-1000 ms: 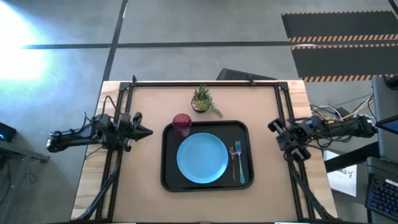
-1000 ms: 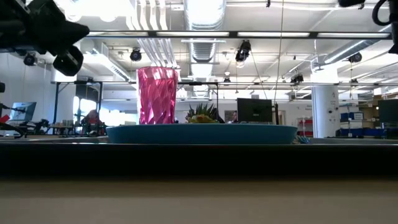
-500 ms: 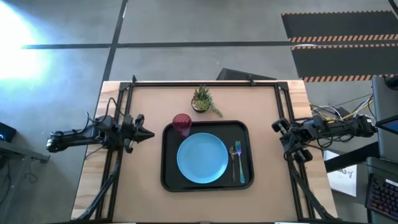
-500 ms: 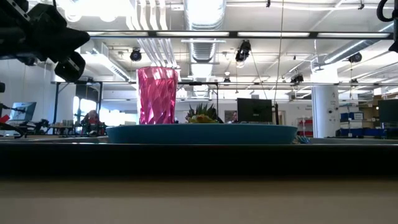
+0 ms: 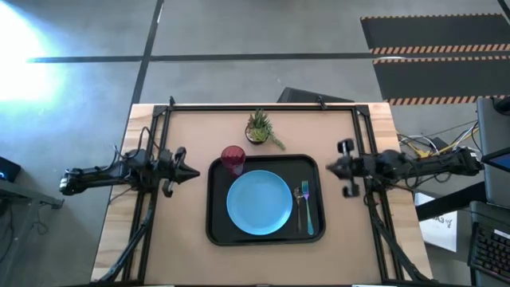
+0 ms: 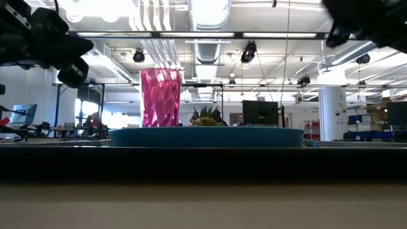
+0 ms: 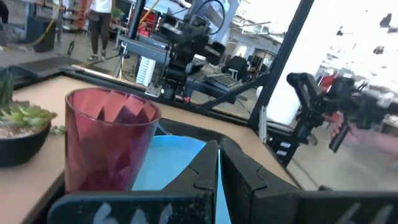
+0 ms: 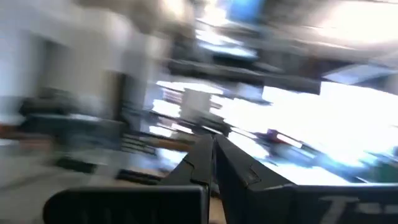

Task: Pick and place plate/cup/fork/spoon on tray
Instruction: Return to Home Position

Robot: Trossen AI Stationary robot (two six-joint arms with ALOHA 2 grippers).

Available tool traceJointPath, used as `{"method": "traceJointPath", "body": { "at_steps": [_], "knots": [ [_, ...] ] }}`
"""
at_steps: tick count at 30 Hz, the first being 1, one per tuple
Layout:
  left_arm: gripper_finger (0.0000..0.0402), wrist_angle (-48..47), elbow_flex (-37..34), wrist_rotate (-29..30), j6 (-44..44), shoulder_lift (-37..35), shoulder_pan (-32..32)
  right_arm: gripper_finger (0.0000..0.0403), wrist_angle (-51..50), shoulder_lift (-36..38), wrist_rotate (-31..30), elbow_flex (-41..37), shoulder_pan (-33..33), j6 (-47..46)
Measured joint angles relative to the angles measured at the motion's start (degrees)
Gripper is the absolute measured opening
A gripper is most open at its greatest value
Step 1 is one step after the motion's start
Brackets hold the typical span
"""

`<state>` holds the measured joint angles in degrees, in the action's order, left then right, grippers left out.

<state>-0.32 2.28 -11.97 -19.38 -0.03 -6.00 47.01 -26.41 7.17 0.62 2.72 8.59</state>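
Observation:
The black tray lies in the middle of the table. On it, the light-blue plate lies flat, the red cup stands upright in the far left corner, and the blue-handled fork lies right of the plate. I cannot make out the spoon on the dark tray. My left gripper is shut, level, left of the tray and pointing past the cup's near side. My right gripper is shut, right of the tray and pointing toward it. Neither holds anything.
A small potted plant stands just beyond the tray's far edge. A black frame runs along the table's far, left and right sides. Bare tabletop shows between each gripper and the tray, and near the front edge.
My right gripper has swung round at the wrist: earlier it was bent toward the near edge, and now it stretches out toward the tray. It has also come into the low view at the upper right. It stays shut. The tableware has not moved.

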Motion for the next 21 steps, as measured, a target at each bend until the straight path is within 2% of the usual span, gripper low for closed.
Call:
{"method": "traceJointPath", "body": {
  "at_steps": [3, 6, 11, 17, 21],
  "knots": [
    [0.0000, -0.3, -0.3, 0.0, 4.3, 0.0, 0.0, 0.0009, -2.5, 0.0, -13.3, 0.0, -0.1, 3.6],
    [0.0000, -0.1, -0.4, 0.0, 8.4, 0.0, 0.0, 0.0009, -3.9, 0.0, -16.1, 0.0, 0.0, 6.4],
    [0.0000, -0.3, -0.4, 0.0, 10.7, 0.0, 0.0, 0.0009, -10.3, 0.0, -14.8, 0.0, 0.0, 4.6],
    [0.0000, -1.1, -0.4, 0.2, 11.2, 0.8, 0.0, 0.0009, -21.8, 0.0, -3.2, 0.0, 0.0, -4.3],
    [0.0000, -1.2, -0.4, 0.2, 13.7, 2.0, 0.0, 0.0009, -25.0, 0.0, -1.1, 0.0, 0.0, -5.3]
  ]
}}
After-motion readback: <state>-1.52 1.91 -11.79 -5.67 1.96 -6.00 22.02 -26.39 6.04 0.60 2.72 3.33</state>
